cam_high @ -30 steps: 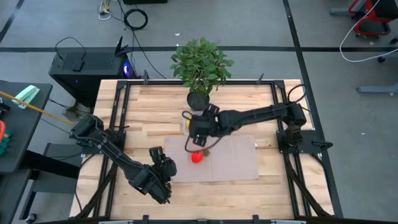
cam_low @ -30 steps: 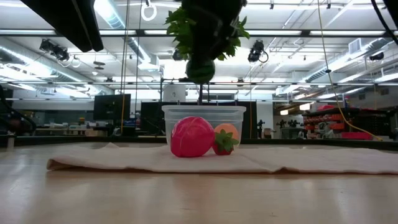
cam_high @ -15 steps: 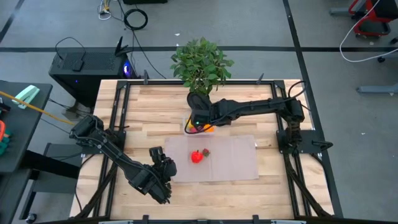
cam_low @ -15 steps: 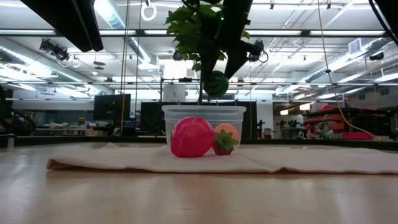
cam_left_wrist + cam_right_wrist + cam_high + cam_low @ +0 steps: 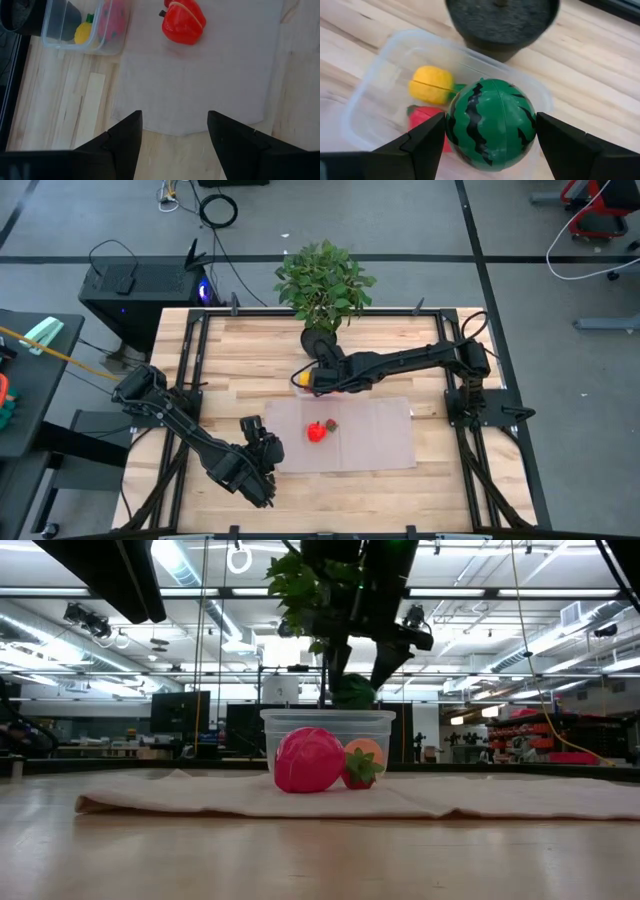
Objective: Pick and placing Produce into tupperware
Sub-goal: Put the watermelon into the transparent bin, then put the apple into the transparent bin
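Tabletop [image 5: 240,360] of pale wood carries a flat cloth mat [image 5: 370,435]. Since a moment ago the right gripper [image 5: 490,145] has swung from the mat to above the small clear rectangular tupperware [image 5: 375,90], jaws clasping a round green striped toy watermelon [image 5: 491,122]; release looks next. A black plant pot [image 5: 502,20] crowds its far rim. Left gripper [image 5: 172,132] waits half-open near the front edge. 1 red toy pepper [image 5: 317,432] remains on the mat.

Grey floor [image 5: 100,210], ceiling strip lights [image 5: 480,592], cables [image 5: 215,208].

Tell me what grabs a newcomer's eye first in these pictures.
The right gripper holds a green striped toy watermelon just above the clear tupperware, which already contains a yellow piece and a red one. A red toy pepper lies on the mat nearby, with a leafy potted plant beyond the tupperware.
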Controlling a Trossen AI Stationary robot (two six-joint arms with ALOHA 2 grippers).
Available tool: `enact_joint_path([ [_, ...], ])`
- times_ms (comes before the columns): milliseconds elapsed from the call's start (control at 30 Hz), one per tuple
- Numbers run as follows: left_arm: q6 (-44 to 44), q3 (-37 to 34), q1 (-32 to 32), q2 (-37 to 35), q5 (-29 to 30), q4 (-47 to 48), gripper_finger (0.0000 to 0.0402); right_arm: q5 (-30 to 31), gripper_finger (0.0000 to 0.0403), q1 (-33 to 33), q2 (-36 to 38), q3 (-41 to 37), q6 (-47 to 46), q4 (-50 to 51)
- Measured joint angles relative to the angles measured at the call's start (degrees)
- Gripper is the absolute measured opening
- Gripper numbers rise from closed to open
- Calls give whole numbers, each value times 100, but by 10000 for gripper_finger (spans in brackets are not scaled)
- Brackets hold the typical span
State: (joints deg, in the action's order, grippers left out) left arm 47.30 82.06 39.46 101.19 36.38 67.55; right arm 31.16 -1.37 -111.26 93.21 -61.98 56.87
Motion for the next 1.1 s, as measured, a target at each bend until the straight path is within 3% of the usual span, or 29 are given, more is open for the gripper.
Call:
enact_joint_path([
  [467, 5, 0, -2, 0, 0, 0, 231, -74, 296, 11, 0, 0, 1, -192],
  [1100, 10, 0, -2, 0, 0, -2, 231, -207, 340, 11, 0, 0, 212, -388],
])
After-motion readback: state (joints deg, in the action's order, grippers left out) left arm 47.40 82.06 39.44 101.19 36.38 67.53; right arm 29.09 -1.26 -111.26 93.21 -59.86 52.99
